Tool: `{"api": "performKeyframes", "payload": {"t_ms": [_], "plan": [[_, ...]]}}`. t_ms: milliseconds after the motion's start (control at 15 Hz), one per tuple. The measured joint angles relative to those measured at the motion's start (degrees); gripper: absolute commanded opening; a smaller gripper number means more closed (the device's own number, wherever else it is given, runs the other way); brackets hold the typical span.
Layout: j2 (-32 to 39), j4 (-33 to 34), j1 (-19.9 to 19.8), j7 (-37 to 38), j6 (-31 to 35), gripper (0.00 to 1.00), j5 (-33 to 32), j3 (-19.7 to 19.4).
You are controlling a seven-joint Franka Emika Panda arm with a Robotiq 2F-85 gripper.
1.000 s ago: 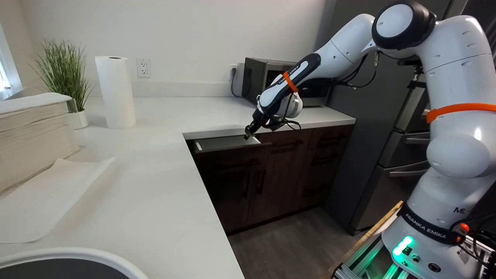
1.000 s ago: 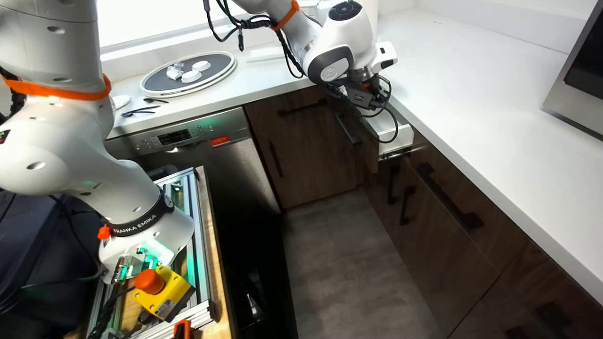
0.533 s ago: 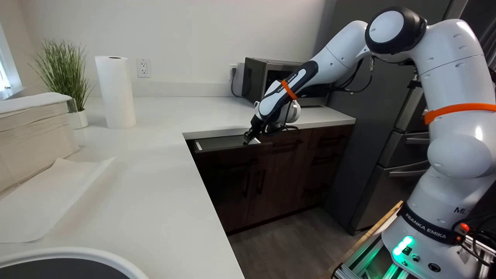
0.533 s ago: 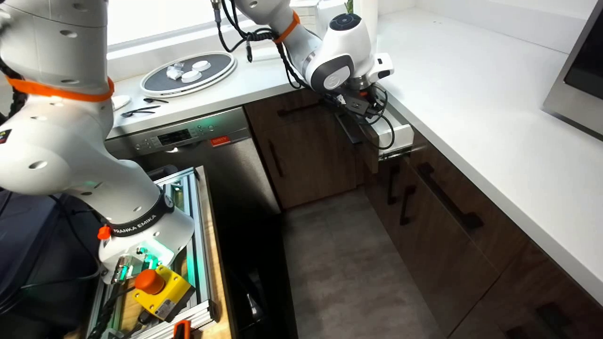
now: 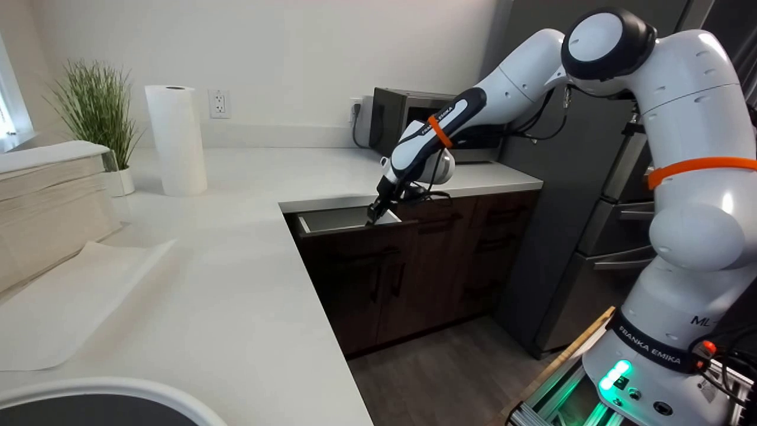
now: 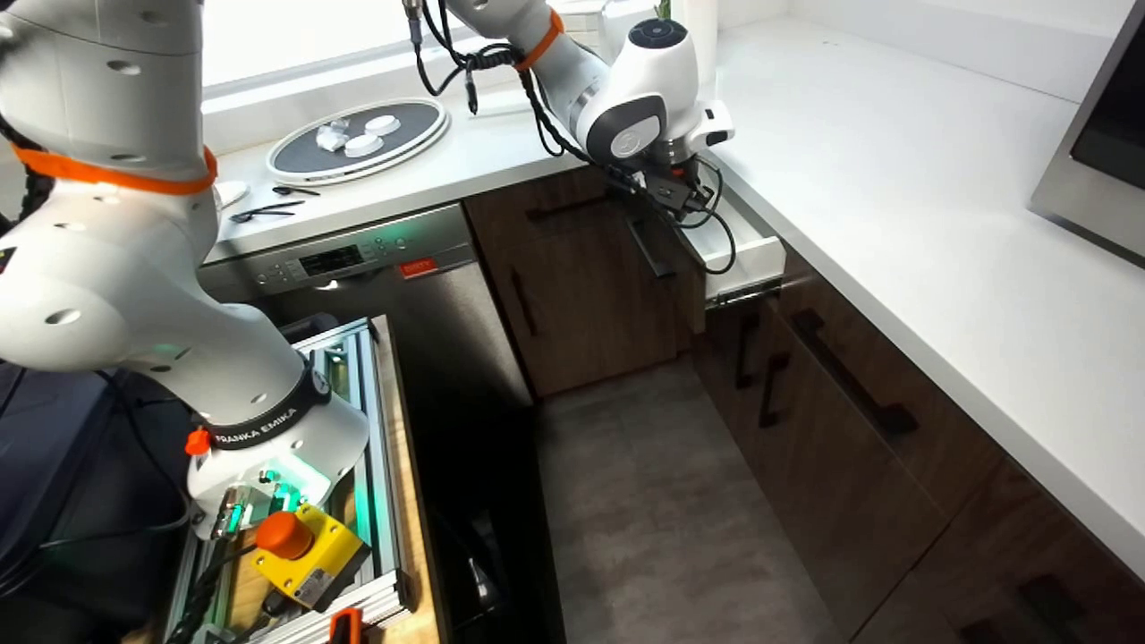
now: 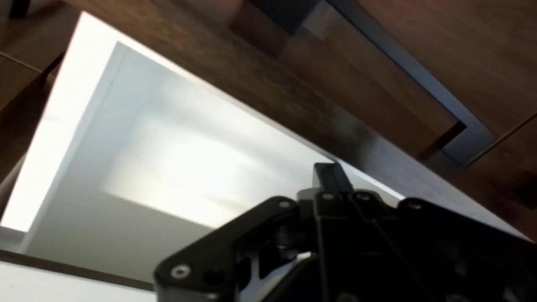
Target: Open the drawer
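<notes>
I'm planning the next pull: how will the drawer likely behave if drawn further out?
The drawer will probably slide freely, since a metal runner shows along its side. Its wood front looks thick, so it's probably rigid. It could slip off the gripper, which is shut at the front's inner edge, not clamped on it.

Drawer (image 7: pixel 168 159): brown wood-grain front, whitish inside. Gripper (image 7: pixel 331 172) black. Arm (image 5: pixel 689 103) white, orange bands (image 5: pixel 704 165). Counter (image 5: pixel 225 278) plain white. Plant (image 5: pixel 97 112) green.

drawer (image 6: pixel 751 259) pulled farther out, fingers (image 7: pixel 332 179) lowered to just inside its front edge
</notes>
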Motion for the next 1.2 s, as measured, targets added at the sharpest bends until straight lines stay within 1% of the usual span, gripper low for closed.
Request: {"api": "performKeyframes", "payload": {"t_ms": [333, 600, 1000, 1133, 1200], "plan": [[-0.2, 0.1, -3.0, -5.4, -7.9, 0.0, 1.9, 4.9], [-0.4, 0.2, -5.3, -12.9, -16.0, 0.0, 6.5, 7.5], [-0.7, 0.7, -4.7, -22.0, -30.9, 0.0, 10.5, 6.8], [-0.8, 0.9, -3.4, -22.8, -33.8, 0.01, 11.1, 5.6], [-1.0, 0.9, -2.6, -22.8, -34.0, 0.26, 11.3, 4.8]]}}
